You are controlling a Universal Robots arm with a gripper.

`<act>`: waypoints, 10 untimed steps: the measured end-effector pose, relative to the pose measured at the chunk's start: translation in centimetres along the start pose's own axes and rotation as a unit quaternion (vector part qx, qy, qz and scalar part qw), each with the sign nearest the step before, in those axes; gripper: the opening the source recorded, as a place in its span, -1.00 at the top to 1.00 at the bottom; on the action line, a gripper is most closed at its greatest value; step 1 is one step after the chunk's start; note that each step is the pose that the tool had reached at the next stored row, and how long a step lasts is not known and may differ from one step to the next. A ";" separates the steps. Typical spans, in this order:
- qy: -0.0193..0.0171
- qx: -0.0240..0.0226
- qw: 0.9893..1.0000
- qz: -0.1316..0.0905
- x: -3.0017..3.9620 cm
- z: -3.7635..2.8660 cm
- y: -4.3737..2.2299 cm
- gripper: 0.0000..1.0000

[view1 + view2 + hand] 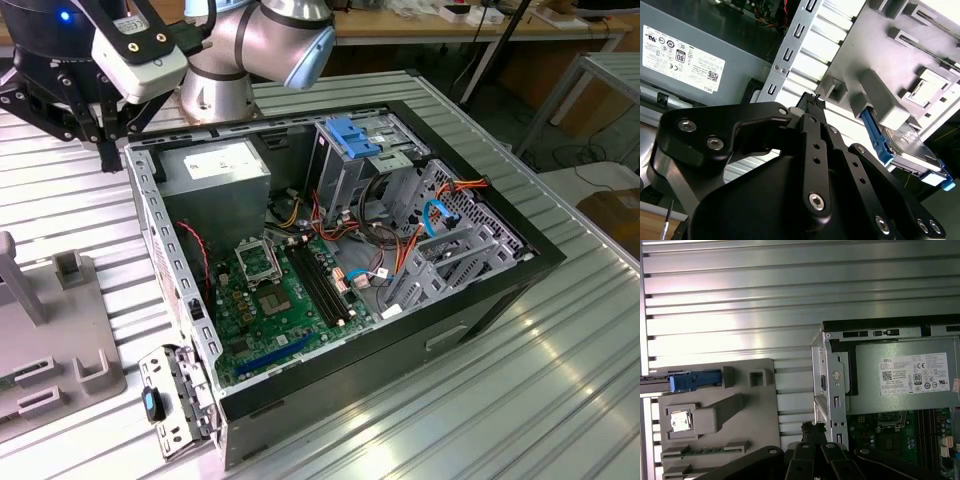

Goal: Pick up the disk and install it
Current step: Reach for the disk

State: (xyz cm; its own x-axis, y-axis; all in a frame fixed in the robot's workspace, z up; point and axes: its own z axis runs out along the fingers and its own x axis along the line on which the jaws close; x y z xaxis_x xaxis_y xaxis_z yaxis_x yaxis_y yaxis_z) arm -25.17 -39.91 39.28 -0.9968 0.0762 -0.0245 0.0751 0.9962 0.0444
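Note:
The disk (912,147) is grey metal with blue side rails and rests against the edge of the grey fixture (880,60). In the first wrist view one blue rail of the disk (695,381) pokes out at the fixture's (715,415) edge. My black gripper (105,160) hangs over the ribbed table, between the fixture (50,340) and the open computer case's back corner. Its fingertips meet in both wrist views, so the gripper (811,100) (814,427) is shut with nothing in it, well apart from the disk.
The open computer case (540,255) holds a grey power-supply box with a white label (215,165) (905,375), a metal cage with a blue handle (350,140), the motherboard (280,300) and loose cables. A small bracket (170,400) lies by the case's near corner.

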 end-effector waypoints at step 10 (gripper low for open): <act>0.000 0.000 1.000 0.000 1.64 0.00 -0.13 0.79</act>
State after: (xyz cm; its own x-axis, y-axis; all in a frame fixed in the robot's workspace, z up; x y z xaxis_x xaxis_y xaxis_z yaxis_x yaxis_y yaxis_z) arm -26.82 -39.91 39.23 -0.9968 0.0763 -0.0245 0.0751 0.9962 0.0444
